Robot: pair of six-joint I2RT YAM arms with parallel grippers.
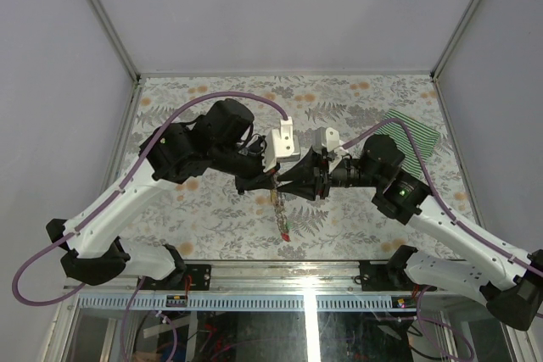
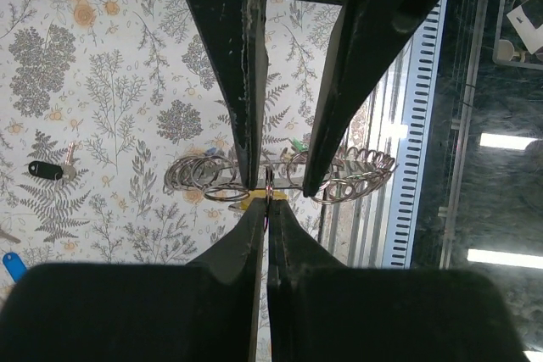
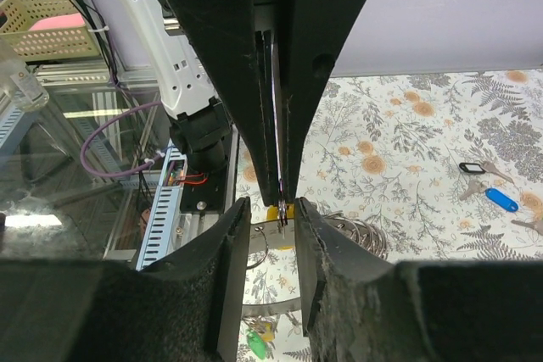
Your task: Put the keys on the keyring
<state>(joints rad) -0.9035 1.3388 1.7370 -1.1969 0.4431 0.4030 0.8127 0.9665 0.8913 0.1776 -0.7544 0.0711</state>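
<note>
While table [image 1: 212, 218] edges lie well apart all round, left gripper [image 2: 267, 209] clenches keyring [image 2: 268, 182], thin, edge-on; right gripper [image 3: 273, 209] straddles it, hold cannot tell.

The keyring [image 2: 268, 186] shows as a thin edge between the fingers of the left gripper [image 2: 267, 214]; its silver rings are in plain view. Just beside it, a yellow bit [image 2: 253, 202] is mostly covered and cannot be identified. Far left of the keyring, a blue key [image 2: 11, 265] tag is in plain view beside the gripper's dark body.
</note>
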